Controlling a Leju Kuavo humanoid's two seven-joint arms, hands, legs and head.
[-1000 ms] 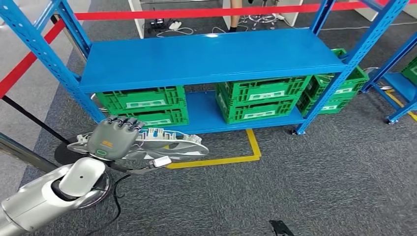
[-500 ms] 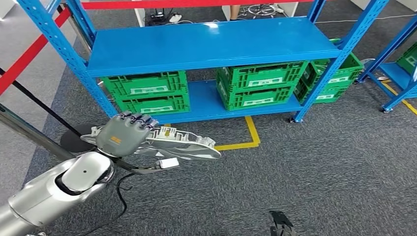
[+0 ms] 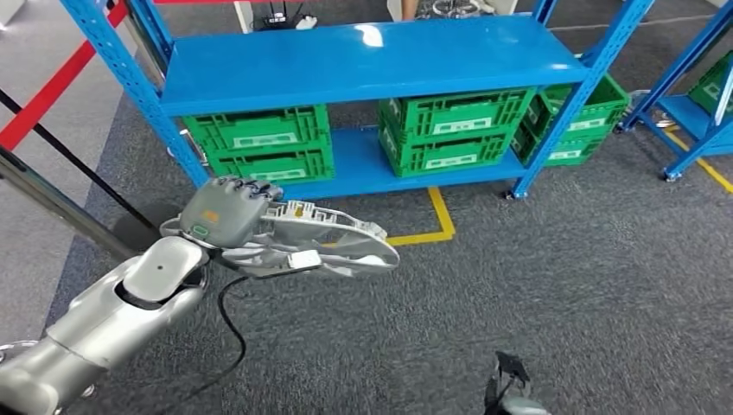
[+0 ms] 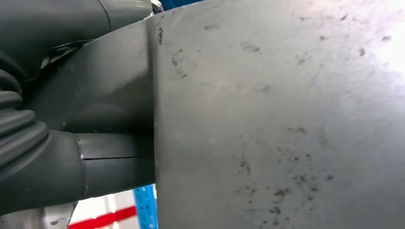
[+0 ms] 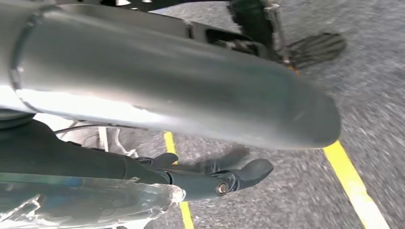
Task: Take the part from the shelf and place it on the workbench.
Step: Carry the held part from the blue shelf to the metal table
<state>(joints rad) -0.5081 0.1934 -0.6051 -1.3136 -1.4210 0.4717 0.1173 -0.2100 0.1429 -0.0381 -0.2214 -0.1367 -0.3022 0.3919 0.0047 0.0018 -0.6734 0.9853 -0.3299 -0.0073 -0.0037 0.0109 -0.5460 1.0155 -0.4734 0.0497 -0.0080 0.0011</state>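
My left hand (image 3: pixel 226 210) grips a long, flat silver metal part (image 3: pixel 341 246) by one end and holds it level above the grey carpet, in front of the blue shelf (image 3: pixel 363 60). A small white piece sits at the end of a dark bracket on my left wrist. In the left wrist view the part's dull grey face (image 4: pixel 277 124) lies against my dark thumb and fingers (image 4: pixel 95 95). My right hand (image 5: pixel 229 177) hangs low over the floor with its dark fingers stretched out and nothing in them; its dark tip also appears at the bottom of the head view (image 3: pixel 510 389).
The shelf's top board is bare. Green crates (image 3: pixel 259 143) (image 3: pixel 454 130) stand on the lower board, with more green crates (image 3: pixel 588 121) at the right. Yellow floor tape (image 3: pixel 441 226) marks the carpet before the shelf. A red barrier band (image 3: pixel 43 104) and a black cable (image 3: pixel 233 328) run at the left.
The whole picture has shifted, so the camera has moved; the shelf now sits higher in the picture. My left hand still holds the part, now further right in the picture.
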